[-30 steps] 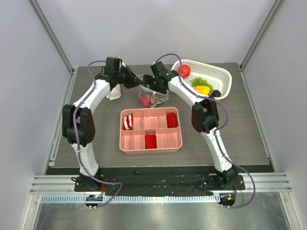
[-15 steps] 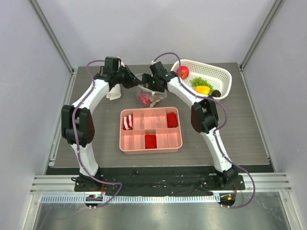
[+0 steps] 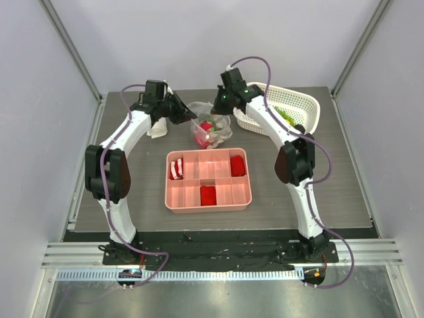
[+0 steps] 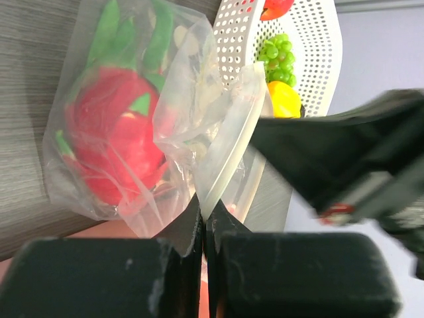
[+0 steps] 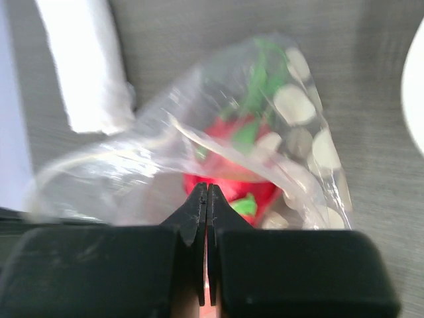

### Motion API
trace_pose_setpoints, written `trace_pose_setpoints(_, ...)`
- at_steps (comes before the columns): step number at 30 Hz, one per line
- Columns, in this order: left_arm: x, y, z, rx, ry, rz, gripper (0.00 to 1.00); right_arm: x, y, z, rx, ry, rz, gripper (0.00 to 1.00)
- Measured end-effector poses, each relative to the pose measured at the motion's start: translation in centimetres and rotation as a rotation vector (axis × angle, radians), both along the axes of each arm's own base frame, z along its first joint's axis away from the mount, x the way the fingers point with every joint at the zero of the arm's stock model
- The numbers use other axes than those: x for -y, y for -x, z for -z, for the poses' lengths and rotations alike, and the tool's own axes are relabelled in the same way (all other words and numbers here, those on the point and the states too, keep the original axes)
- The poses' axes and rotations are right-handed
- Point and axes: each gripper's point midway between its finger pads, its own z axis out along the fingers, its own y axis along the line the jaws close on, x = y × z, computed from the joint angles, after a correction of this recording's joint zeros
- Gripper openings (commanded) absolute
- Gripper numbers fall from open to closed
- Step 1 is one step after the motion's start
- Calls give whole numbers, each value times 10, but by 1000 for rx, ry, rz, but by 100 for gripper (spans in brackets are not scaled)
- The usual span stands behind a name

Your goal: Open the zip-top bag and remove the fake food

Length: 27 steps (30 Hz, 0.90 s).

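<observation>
over the counter (image 3: 331,185), the bag (image 3: 211,132) is pinched by the left end effector (image 4: 203,213); its lips should be parted evenly.

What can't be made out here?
- Right wrist: whether the right gripper pinches film of the zip-top bag; motion blur.
- Top external: the bag's mouth; too small.
- Left wrist: the basket contents, cut by the frame edge and the blurred right arm.
</observation>
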Motion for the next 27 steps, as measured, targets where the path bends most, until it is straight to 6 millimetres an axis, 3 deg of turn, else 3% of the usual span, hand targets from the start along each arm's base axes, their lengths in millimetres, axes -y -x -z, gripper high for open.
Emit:
trace_pose_setpoints(4, 3, 2, 1, 1, -3, 11, 0, -1, -13, -38, 58, -72, 34, 1)
trace_pose_setpoints(8, 5, 3, 1, 3, -3, 14, 0, -2, -7, -47, 61, -77, 28, 1)
trace_pose_setpoints(9, 5, 3, 1, 3, -4, 14, 0, -3, -3, -44, 49, -65, 20, 1)
trace_pose_setpoints(12, 4, 3, 1, 4, -7, 16, 0, -8, 10, -30, 16, -26, -5, 16)
trace_pose_setpoints(14, 4, 3, 1, 6, -12, 16, 0, -13, 20, -20, -7, -2, -24, 32)
trace_pose_setpoints(15, 3, 3, 1, 6, -15, 17, 0, -15, 25, -15, -21, 13, -33, 48)
trace_pose_setpoints(17, 3, 2, 0, 11, -21, 15, 0, -17, 31, -9, -38, 29, -37, 62)
trace_pose_setpoints(18, 2, 2, -1, 14, -24, 16, 0, -18, 33, -6, -43, 41, -42, 73)
trace_pose_setpoints(22, 1, -1, -10, 31, -28, 13, 0, -22, 35, 9, -56, 68, -51, 89)
trace_pose_setpoints(27, -1, -4, -13, 41, -43, 5, 0, -24, 26, 52, -104, 101, -46, 93)
